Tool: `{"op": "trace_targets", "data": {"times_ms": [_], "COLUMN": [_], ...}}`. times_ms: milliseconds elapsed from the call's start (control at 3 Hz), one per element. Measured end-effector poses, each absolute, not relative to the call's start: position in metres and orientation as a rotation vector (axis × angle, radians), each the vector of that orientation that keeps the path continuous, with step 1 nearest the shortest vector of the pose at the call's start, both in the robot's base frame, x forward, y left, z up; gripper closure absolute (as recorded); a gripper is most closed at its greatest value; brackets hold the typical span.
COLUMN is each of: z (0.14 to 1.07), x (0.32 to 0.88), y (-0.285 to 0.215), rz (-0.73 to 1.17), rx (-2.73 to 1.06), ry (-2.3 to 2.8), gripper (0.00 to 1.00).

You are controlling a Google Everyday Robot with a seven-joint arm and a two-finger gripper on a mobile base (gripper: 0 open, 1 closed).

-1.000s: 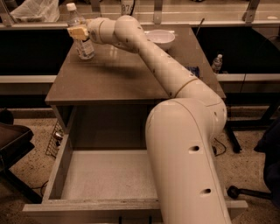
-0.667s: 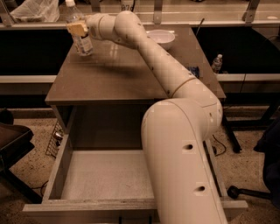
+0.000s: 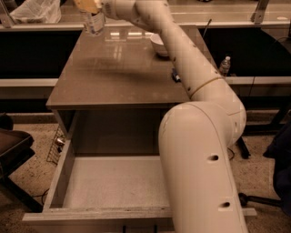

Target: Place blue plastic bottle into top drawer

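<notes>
My one end effector [image 3: 88, 5], above the tabletop's [image 3: 118, 77] far-left corner, grips the one blue plastic bottle [image 3: 94, 23] around its middle. One bowl [image 3: 159, 44] stands well to the right. One top drawer [image 3: 113, 182] is open below.

The gripper [image 3: 89, 4], at eleven o'clock against the top edge, is tan-yellow. Just below it, the blue plastic bottle [image 3: 94, 22] is clear with a darker label band. The arm [image 3: 200, 159] is cream-white and the table [image 3: 118, 77] glossy grey-brown. At six o'clock, the top drawer [image 3: 113, 182] has grey-brown walls and a pale, faintly speckled bottom. The bowl [image 3: 158, 44] at one o'clock is white.
</notes>
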State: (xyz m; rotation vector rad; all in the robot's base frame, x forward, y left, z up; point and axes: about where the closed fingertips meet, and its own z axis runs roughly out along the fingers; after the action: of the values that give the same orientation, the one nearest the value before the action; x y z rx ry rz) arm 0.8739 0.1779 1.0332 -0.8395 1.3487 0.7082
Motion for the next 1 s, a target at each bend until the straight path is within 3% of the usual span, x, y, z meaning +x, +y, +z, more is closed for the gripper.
{"op": "trace_targets", "data": {"times_ms": [667,1000], "z": [1.09,1.08], "x": [0.79,0.744], "y": [0.069,0.047], "rz": [0.619,0.616], "rx": [-0.742,-0.715], "ry": [1.352,1.352], "gripper": [1.0,1.0]}}
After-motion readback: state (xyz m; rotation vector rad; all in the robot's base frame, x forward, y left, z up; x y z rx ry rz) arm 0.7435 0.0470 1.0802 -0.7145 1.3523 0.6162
